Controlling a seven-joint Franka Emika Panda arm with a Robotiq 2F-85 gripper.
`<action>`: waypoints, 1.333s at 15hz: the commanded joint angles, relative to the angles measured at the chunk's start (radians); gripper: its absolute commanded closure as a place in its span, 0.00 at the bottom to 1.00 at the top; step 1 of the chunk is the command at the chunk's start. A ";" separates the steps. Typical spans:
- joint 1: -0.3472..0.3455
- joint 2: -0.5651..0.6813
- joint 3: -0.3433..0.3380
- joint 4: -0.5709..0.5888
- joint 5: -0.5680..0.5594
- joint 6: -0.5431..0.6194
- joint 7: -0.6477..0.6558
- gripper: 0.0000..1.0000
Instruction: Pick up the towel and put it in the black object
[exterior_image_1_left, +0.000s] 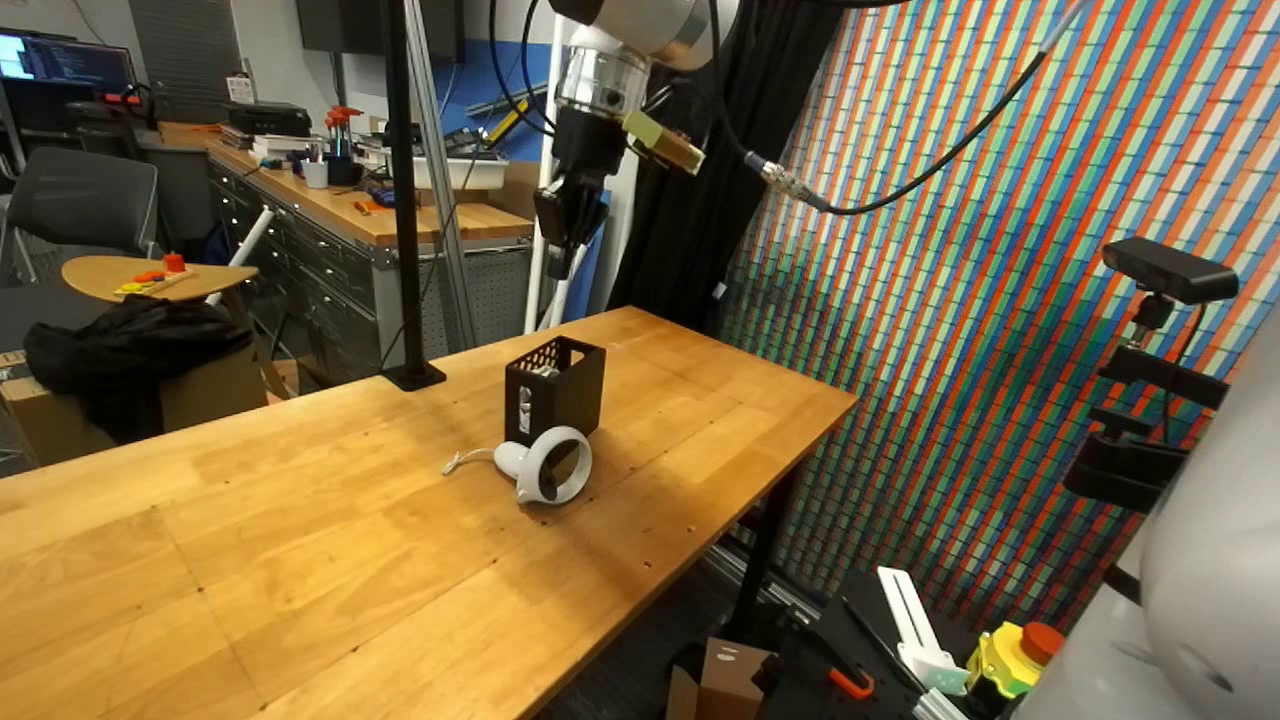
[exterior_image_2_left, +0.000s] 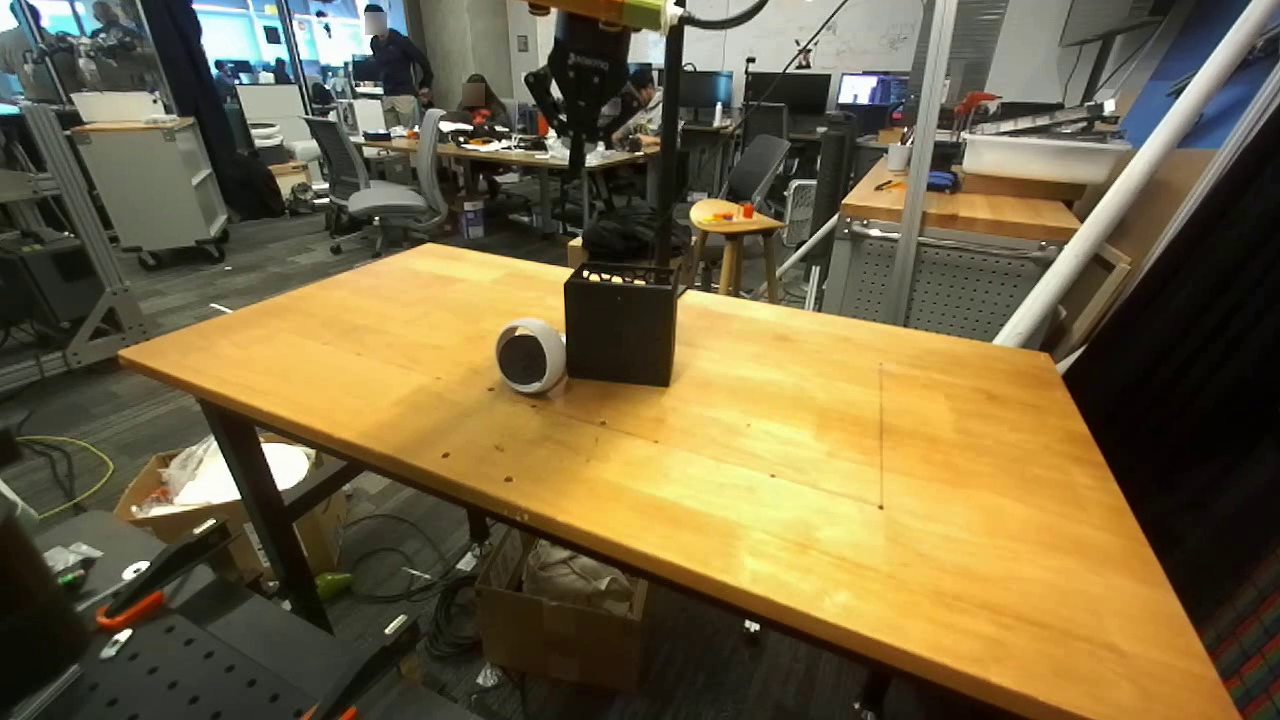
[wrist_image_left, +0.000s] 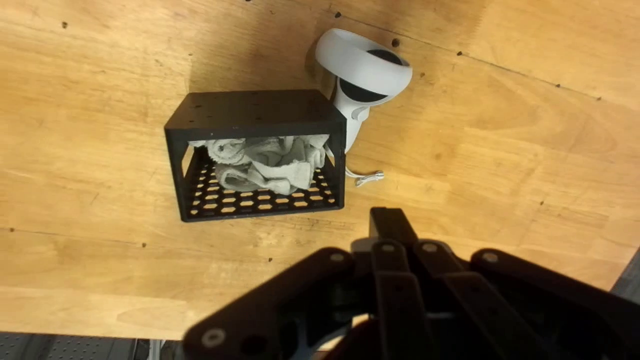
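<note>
The towel (wrist_image_left: 280, 165), a crumpled whitish cloth, lies inside the black object (wrist_image_left: 255, 112), an open-topped box with a honeycomb wall. In an exterior view only a small pale bit of the towel (exterior_image_1_left: 545, 371) shows through the box's top; elsewhere the walls hide it. Upright on the table, the black object (exterior_image_2_left: 620, 335) appears in both exterior views, with a pale mark on one side. My gripper (wrist_image_left: 393, 215) is shut with nothing between its fingers. It hangs well above the table, apart from the box, as the gripper (exterior_image_1_left: 562, 265) in an exterior view confirms.
A white ring-shaped controller (wrist_image_left: 365, 65) with a wrist strap sits right beside the box. The wooden table (exterior_image_1_left: 300, 560) carries both. A black post (exterior_image_1_left: 403, 200) rises at the table's edge. A camera on a bracket (exterior_image_1_left: 1170, 270) stands off to the side.
</note>
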 joint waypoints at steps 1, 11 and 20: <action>0.033 -0.086 -0.037 -0.043 -0.022 0.013 0.024 0.88; 0.040 -0.060 -0.048 -0.024 -0.010 -0.003 0.009 0.87; 0.040 -0.060 -0.048 -0.024 -0.010 -0.003 0.009 0.87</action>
